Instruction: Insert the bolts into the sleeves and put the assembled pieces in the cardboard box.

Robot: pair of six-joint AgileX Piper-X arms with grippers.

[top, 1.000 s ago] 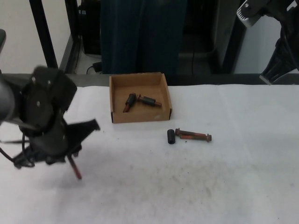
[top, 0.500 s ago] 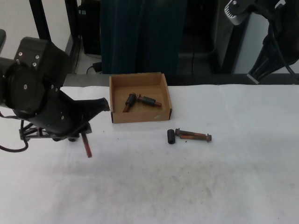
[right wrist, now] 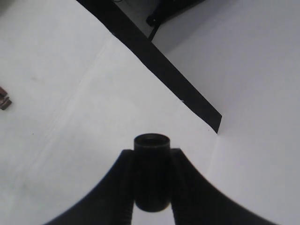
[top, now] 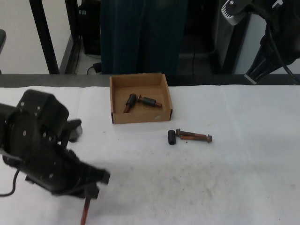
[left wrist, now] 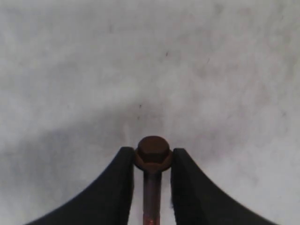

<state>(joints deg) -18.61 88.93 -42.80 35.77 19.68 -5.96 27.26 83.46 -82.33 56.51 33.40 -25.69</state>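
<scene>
My left gripper [left wrist: 152, 161] is shut on a rusty bolt [left wrist: 152, 153], just under its hex head, over bare white cloth. In the high view that arm hangs low at the front left and the bolt [top: 86, 211] points down from it. The right gripper [right wrist: 151, 180] is shut on a black sleeve [right wrist: 151, 173] with its open end facing away; the right arm [top: 269, 33] is raised at the far right. A loose black sleeve [top: 171, 137] and two bolts [top: 194, 136] lie mid-table. The cardboard box [top: 140, 116] holds two assembled pieces [top: 131, 101] [top: 150, 101].
White cloth [top: 211, 187] covers the bench, with open room at the front and right. A dark strip [right wrist: 154, 65] marks the bench's back edge. A bolt's end [right wrist: 3, 101] shows at the edge of the right wrist view.
The left arm rose toward the box, then swung back down to the front left, still holding the bolt. The right arm shifted slightly at the top right.
</scene>
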